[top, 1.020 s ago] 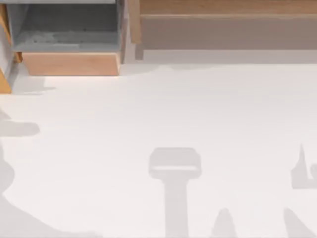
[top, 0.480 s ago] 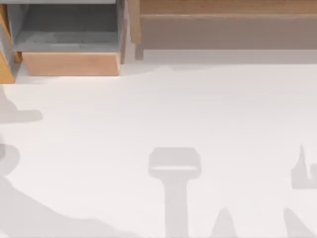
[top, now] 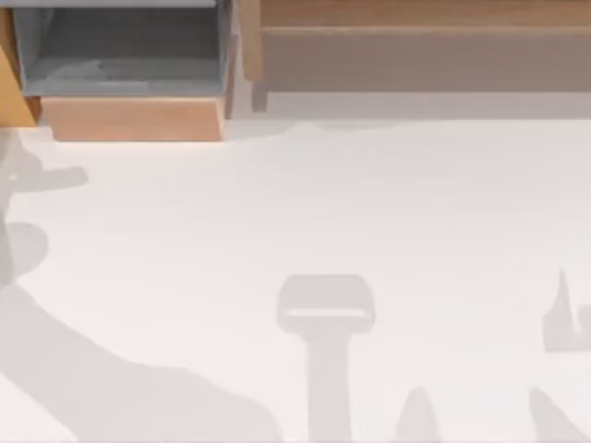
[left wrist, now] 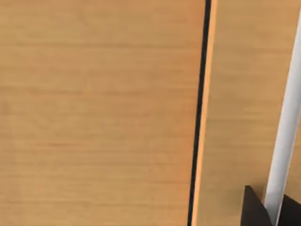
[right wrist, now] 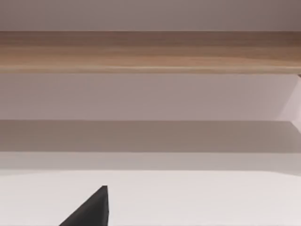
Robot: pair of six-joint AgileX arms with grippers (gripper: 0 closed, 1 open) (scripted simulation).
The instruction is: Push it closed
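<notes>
Most of the swing looks done: door panel at the tabletop's far left corner is nearing the drawer; left gripper is pressing it, its opening impossible to tell

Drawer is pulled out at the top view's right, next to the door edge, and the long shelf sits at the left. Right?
Sides are swapped. In the top view the drawer is pulled out at the left, next to the door edge, and the long shelf sits at the right.

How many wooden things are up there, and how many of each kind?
Door: 1
Drawer: 1
Shelf board: 1
Total: 3
</notes>
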